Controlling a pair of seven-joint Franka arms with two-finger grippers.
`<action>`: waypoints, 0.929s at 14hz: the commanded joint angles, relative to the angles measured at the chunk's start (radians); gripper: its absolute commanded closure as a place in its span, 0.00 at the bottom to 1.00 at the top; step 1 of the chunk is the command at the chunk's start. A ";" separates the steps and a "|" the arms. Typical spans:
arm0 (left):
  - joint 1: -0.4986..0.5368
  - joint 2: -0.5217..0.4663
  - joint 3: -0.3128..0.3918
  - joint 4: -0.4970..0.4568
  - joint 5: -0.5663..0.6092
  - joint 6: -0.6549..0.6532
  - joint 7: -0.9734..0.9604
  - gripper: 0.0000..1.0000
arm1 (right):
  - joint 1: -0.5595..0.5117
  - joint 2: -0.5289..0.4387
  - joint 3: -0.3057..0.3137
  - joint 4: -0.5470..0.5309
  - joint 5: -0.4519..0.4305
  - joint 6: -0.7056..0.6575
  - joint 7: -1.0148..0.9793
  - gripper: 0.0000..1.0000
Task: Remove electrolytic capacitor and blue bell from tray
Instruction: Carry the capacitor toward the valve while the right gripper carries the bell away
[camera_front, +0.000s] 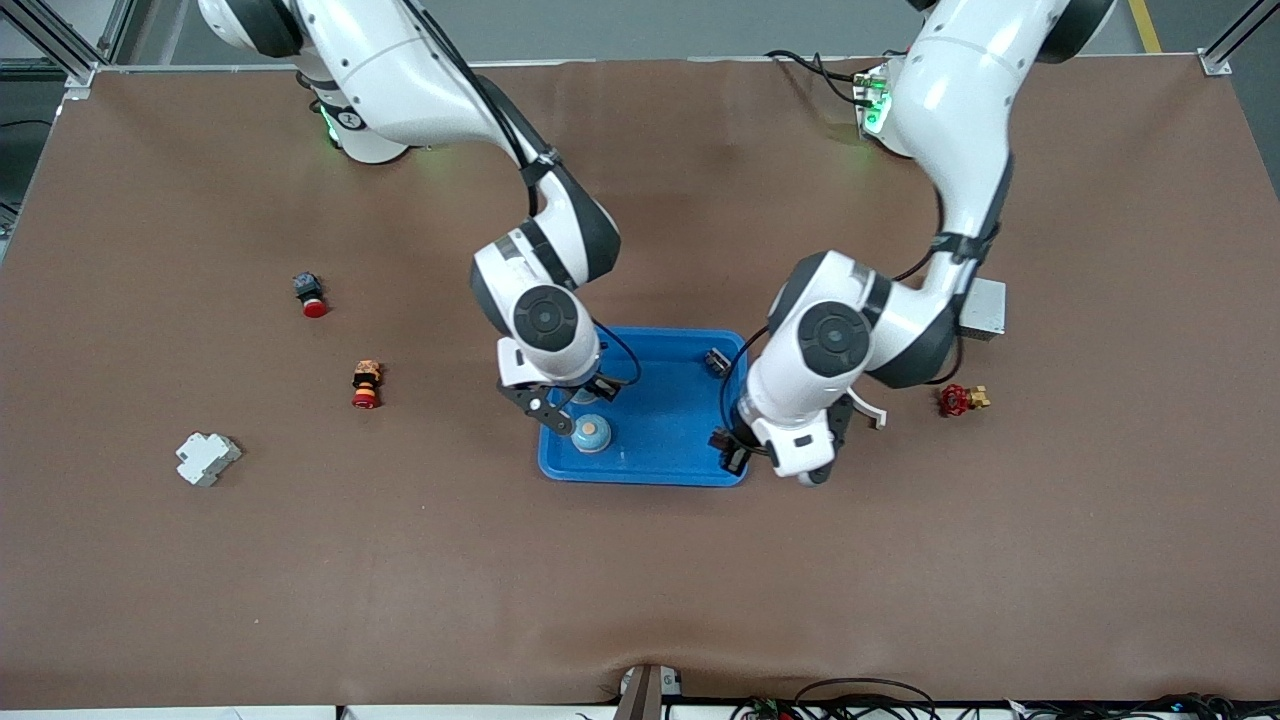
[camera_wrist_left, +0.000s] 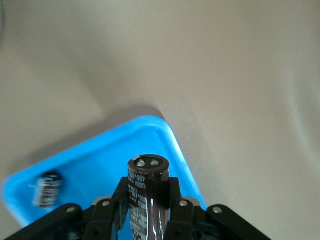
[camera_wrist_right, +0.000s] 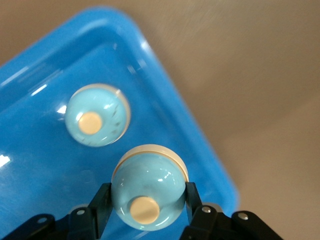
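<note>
Tray (camera_front: 668, 440) holds bell (camera_front: 591, 433), capacitor (camera_front: 716, 360); others in end effectors.

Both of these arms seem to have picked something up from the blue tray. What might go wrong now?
Three risks:
1. The right gripper pinches a rounded blue bell; it might slip.
2. The left gripper holds a tall electrolytic capacitor near its top; it might tilt.
3. Both arms work over one tray, close together, and might bump. A second bell and capacitor remain.

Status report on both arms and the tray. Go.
Left claw shut on dark cylindrical electrolytic capacitor, over bright-blue plastic tray corner. Right claw shut on pale-blue domed bell, over tray. Second bell, second capacitor lie in tray.
</note>
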 joint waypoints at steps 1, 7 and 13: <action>0.043 -0.089 -0.015 -0.038 -0.014 -0.137 0.124 1.00 | -0.087 -0.128 0.006 -0.035 0.010 -0.143 -0.191 1.00; 0.152 -0.254 -0.014 -0.180 -0.051 -0.310 0.523 1.00 | -0.350 -0.312 0.002 -0.221 -0.041 -0.166 -0.691 1.00; 0.290 -0.373 -0.009 -0.337 -0.016 -0.325 0.866 1.00 | -0.516 -0.355 0.002 -0.255 -0.044 -0.163 -0.954 1.00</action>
